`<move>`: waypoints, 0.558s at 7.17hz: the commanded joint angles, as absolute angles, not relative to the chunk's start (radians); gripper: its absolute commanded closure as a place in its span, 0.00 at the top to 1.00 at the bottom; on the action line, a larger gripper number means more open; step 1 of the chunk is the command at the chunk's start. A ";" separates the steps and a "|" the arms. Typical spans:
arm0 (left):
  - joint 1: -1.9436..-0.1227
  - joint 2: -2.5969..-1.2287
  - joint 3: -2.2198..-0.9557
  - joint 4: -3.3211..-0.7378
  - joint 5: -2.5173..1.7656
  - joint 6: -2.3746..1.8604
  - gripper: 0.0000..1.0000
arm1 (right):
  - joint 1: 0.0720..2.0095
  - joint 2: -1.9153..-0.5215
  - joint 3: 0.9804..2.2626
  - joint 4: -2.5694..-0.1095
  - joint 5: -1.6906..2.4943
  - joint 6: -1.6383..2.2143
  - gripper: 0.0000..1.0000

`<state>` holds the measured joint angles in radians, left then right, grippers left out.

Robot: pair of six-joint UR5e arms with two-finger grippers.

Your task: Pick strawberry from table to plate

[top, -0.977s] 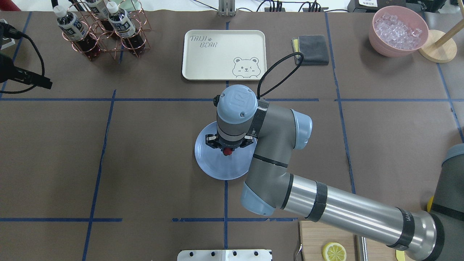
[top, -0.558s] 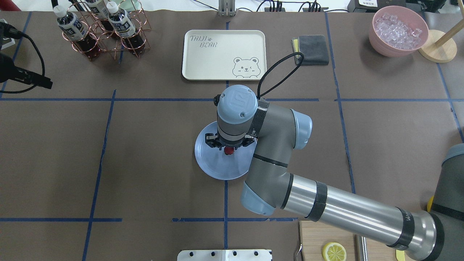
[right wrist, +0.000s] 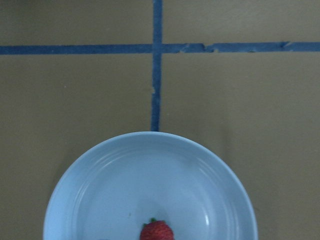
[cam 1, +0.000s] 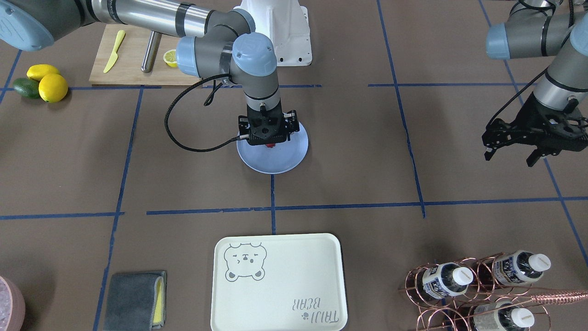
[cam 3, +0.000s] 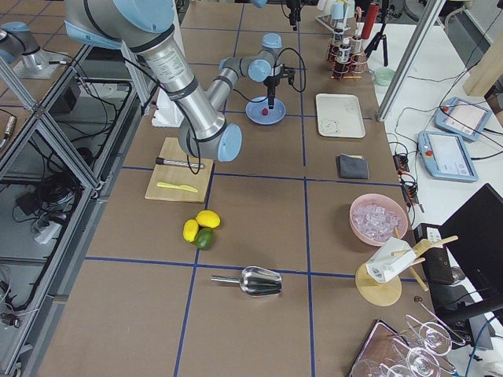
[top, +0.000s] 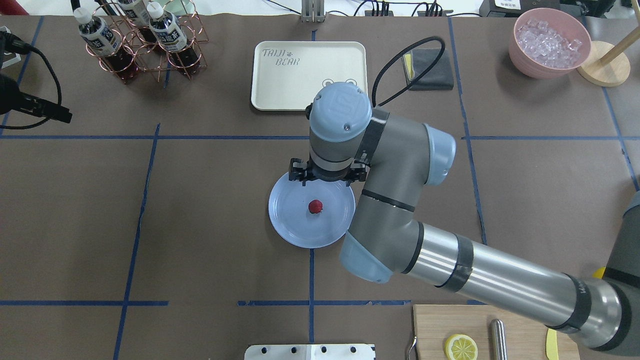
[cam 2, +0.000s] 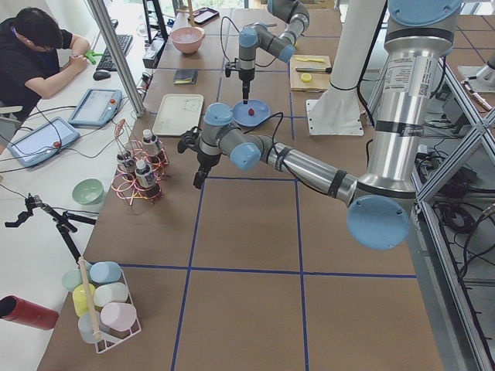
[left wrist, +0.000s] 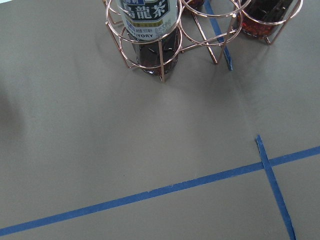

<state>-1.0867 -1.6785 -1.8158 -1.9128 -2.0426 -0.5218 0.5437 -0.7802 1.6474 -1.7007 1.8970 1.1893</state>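
The strawberry (top: 315,206) is a small red berry that lies free near the middle of the light blue plate (top: 300,230) on the brown-paper table (top: 215,200). My right gripper (cam 1: 268,138) hangs open above the plate, off the berry, with nothing between its fingers. The right wrist view looks straight down on the plate (right wrist: 150,175) with the strawberry (right wrist: 156,232) at its lower edge. My left gripper (cam 1: 509,158) stands open and empty far to the side, near the bottle rack.
A cream bear tray (top: 300,75) lies beyond the plate. A copper rack of bottles (top: 142,42) stands at the far left, a grey cloth (top: 432,67) and a pink bowl of ice (top: 550,45) at the far right. The cutting board (top: 460,325) holds a lemon half.
My right gripper has risen off the plate and drawn back toward the bear tray. The strawberry stays where it was on the plate, now uncovered.
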 commanded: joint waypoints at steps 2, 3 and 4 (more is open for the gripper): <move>-1.156 -1.620 -1.815 -1.905 -2.133 -0.421 1.00 | 0.734 -0.967 1.963 -1.937 1.981 0.924 1.00; -1.230 -1.590 -1.804 -1.882 -2.166 -0.290 1.00 | 0.837 -1.056 2.014 -1.936 2.064 0.793 1.00; -1.318 -1.589 -1.775 -1.806 -2.186 -0.126 1.00 | 0.936 -1.134 2.025 -1.933 2.122 0.629 1.00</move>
